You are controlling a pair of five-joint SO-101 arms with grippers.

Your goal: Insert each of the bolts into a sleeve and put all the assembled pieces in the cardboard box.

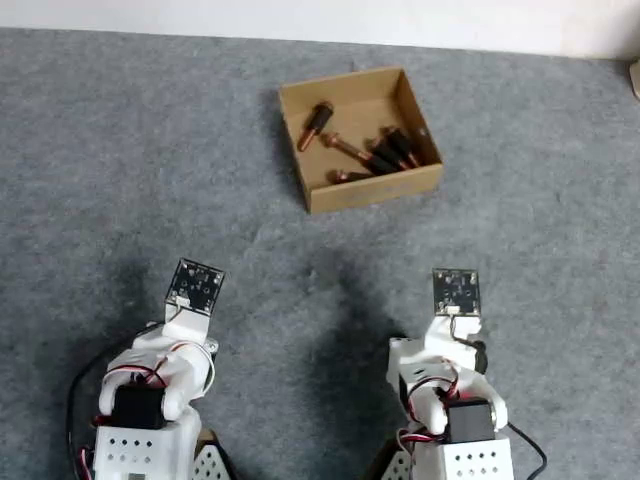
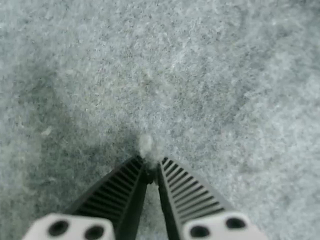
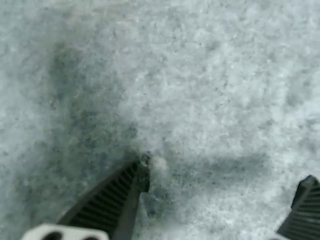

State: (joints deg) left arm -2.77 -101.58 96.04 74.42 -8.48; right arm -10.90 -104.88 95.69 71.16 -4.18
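Note:
The cardboard box (image 1: 376, 190) sits on the grey carpet at the far middle. Inside it lie several assembled pieces, dark sleeves with copper-coloured bolts: one (image 1: 317, 121) by the far left wall, a cluster (image 1: 392, 152) at the right. My left gripper (image 2: 150, 169) hangs just above bare carpet, its ribbed black fingers (image 2: 122, 192) shut tip to tip with nothing between them. My right gripper (image 3: 225, 179) also hovers over bare carpet, open wide, with one finger (image 3: 122, 195) and the other finger (image 3: 306, 197) far apart and nothing held.
An arm (image 1: 165, 375) is folded back at the near left of the table and another arm (image 1: 447, 385) at the near right, both well short of the box. Grey carpet (image 1: 120, 170) covers the table all around.

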